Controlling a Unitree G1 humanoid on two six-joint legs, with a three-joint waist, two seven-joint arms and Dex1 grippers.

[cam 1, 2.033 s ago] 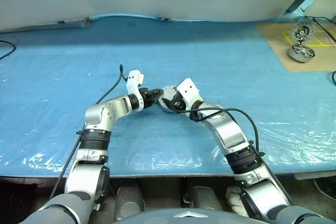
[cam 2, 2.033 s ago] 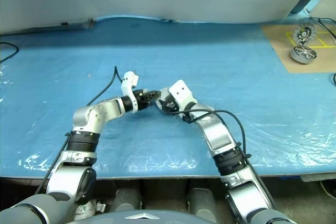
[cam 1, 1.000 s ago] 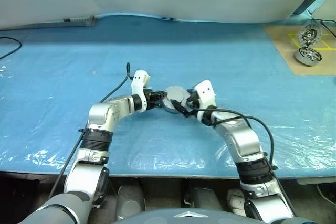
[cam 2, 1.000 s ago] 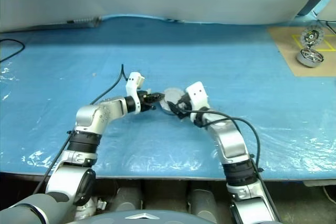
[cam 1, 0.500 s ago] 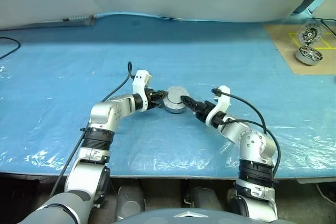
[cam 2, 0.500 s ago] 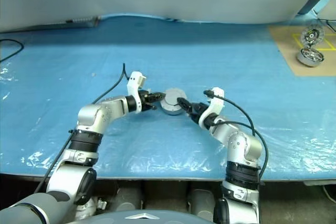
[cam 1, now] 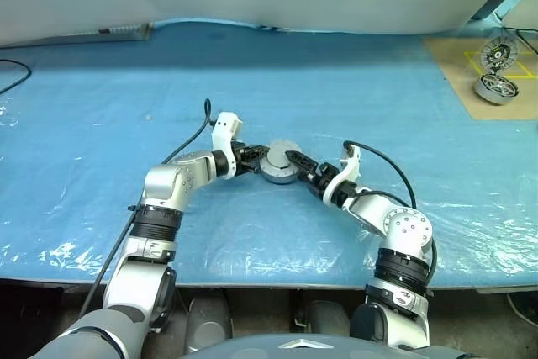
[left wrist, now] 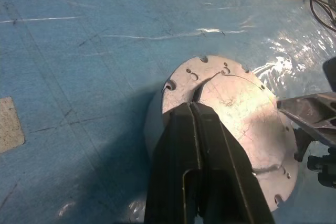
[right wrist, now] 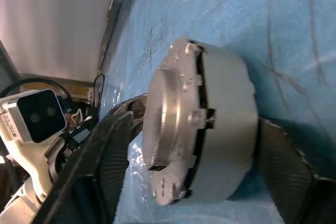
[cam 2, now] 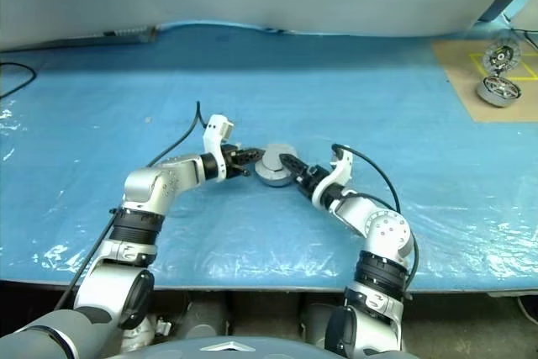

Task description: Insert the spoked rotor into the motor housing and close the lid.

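The motor housing (cam 1: 278,172) stands on the blue sheet at the middle of the table, and the lid (left wrist: 239,114) lies flat and closed on top of it. The spoked rotor is hidden. My left gripper (cam 1: 255,161) is shut, its tips resting on the lid's top near the left edge. My right gripper (cam 1: 293,161) reaches in from the right, turned on its side. Its fingers (right wrist: 111,153) straddle the housing, one beside the lid's face and one at the base, with a small gap on the lid's side.
A brown board (cam 1: 458,69) lies at the far right of the table with another silver unit (cam 1: 492,88) and an upright disc (cam 1: 498,55) on it. A black cable (cam 1: 10,73) runs off the far left. The blue plastic-covered table (cam 1: 101,124) stretches wide on both sides.
My right wrist has rolled onto its side and the forearm has swung down towards the table's front edge; its fingers now bracket the housing and have opened wider. The left gripper has stayed put.
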